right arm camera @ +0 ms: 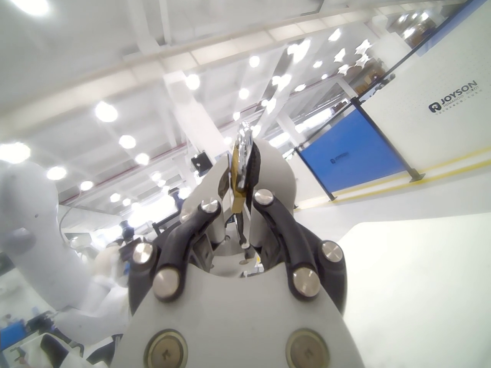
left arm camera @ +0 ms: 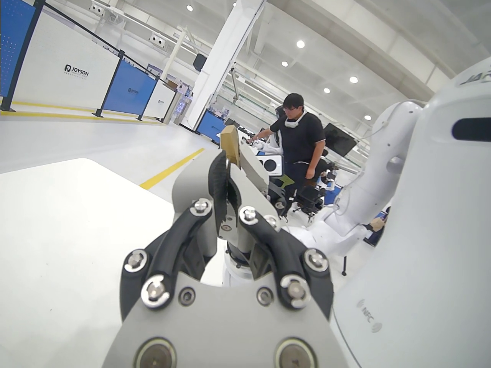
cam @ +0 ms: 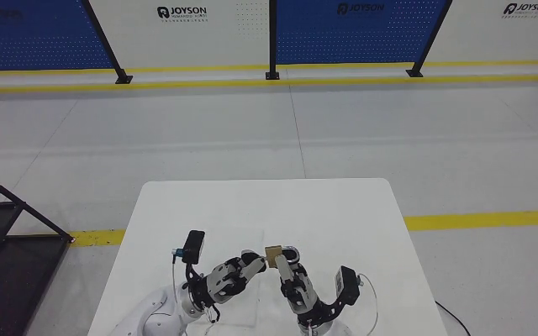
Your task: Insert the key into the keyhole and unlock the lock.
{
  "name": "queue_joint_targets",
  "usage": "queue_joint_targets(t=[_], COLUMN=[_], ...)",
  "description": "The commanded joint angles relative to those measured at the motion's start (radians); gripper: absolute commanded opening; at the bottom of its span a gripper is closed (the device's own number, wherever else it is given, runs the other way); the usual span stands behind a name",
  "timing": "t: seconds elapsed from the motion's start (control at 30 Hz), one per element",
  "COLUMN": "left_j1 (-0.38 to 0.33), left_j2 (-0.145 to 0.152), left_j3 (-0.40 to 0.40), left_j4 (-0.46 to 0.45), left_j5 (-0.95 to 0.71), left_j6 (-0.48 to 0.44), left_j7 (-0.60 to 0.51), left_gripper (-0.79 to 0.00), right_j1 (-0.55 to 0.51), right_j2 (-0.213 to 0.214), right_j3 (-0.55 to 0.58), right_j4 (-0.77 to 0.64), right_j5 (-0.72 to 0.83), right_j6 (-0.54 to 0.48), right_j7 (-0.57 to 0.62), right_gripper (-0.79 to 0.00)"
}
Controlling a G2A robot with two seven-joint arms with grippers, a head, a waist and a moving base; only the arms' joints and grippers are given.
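A brass lock [cam: 273,252] is held up above the white table's [cam: 252,210] near edge, between the tips of both grippers. In the left wrist view my left gripper [left arm camera: 230,160] is shut at the lock [left arm camera: 229,141], whose brass block sticks out past the fingertips. My right gripper [right arm camera: 245,158] is shut on the lock, with its silver shackle and brass body between the fingers. From above, the left gripper [cam: 256,264] and the right gripper [cam: 285,259] meet tip to tip at the lock. The keyhole is hidden.
The far and middle stretches of the table carry nothing. Past its far edge lies open floor with yellow lines [cam: 471,221] and blue and white barrier panels [cam: 353,25]. A black frame [cam: 25,220] stands left of the table.
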Motion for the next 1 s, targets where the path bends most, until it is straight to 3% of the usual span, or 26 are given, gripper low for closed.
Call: queue_joint_targets(t=[0.0,0.53,0.97], left_j1=[0.001,0.043,0.064], left_j2=[-0.001,-0.022,-0.036], left_j3=[-0.006,-0.039,-0.046], left_j4=[0.0,-0.021,-0.028], left_j5=[0.012,0.289,0.536], left_j6=[0.001,0.064,0.196], left_j7=[0.005,0.184,0.364], left_gripper=[-0.785,-0.785,-0.785], right_j1=[-0.001,-0.014,-0.018], right_j2=[0.001,0.002,0.002], right_j3=[0.002,0.008,0.01], right_j4=[-0.002,-0.014,-0.015], right_j5=[-0.001,-0.002,-0.005], right_j6=[0.001,0.02,0.035], right_j7=[0.004,0.027,0.037], right_gripper=[-0.785,-0.785,-0.785])
